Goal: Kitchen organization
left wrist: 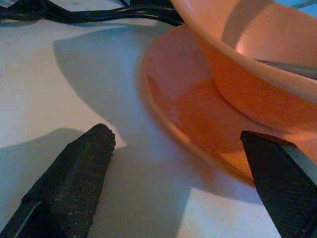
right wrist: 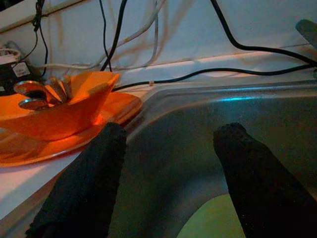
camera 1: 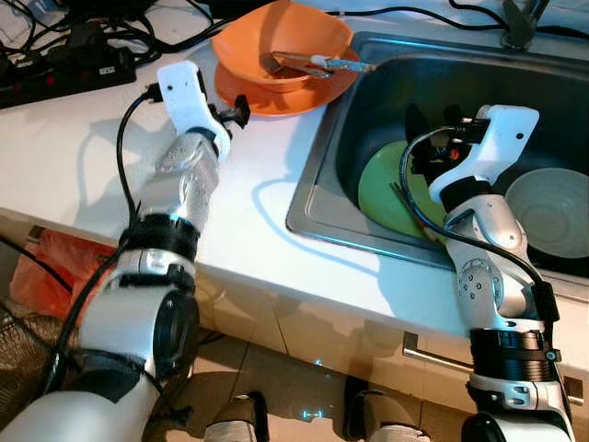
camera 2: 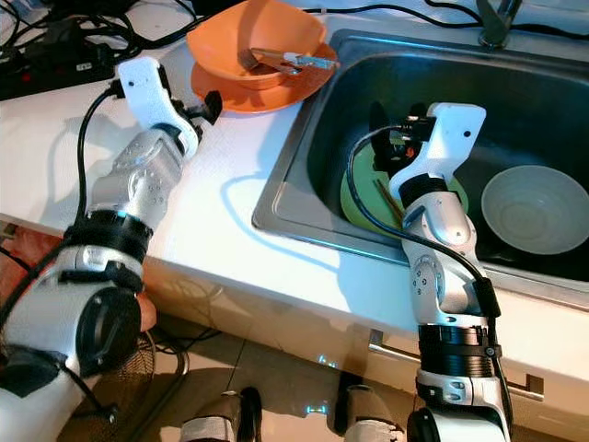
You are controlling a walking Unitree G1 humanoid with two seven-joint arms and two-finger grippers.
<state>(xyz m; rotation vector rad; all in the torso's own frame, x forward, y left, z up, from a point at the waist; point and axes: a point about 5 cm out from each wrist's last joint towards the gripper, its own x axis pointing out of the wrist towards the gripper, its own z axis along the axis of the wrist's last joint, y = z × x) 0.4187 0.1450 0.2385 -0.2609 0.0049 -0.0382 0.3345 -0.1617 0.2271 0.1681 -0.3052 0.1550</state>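
Note:
An orange bowl (camera 1: 276, 37) holding cutlery (camera 1: 308, 63) sits on an orange plate (camera 1: 267, 95) on the white counter (camera 1: 83, 147), left of the steel sink (camera 1: 317, 184). My left gripper (camera 1: 241, 110) is open, low over the counter at the plate's near rim; its fingers (left wrist: 74, 173) straddle the plate edge (left wrist: 198, 129). In the sink lie a green plate (camera 1: 386, 193) and a pale bowl (camera 1: 552, 212). My right gripper (camera 1: 433, 120) is held open over the sink above the green plate (right wrist: 213, 220), fingers (right wrist: 89, 183) empty.
Black cables and a power strip (camera 1: 64, 69) run along the counter's back left. A faucet base (camera 1: 520, 23) stands behind the sink. An orange bag (camera 1: 55, 272) lies on the floor at the left. A drawer handle (camera 1: 433, 354) sits below the sink front.

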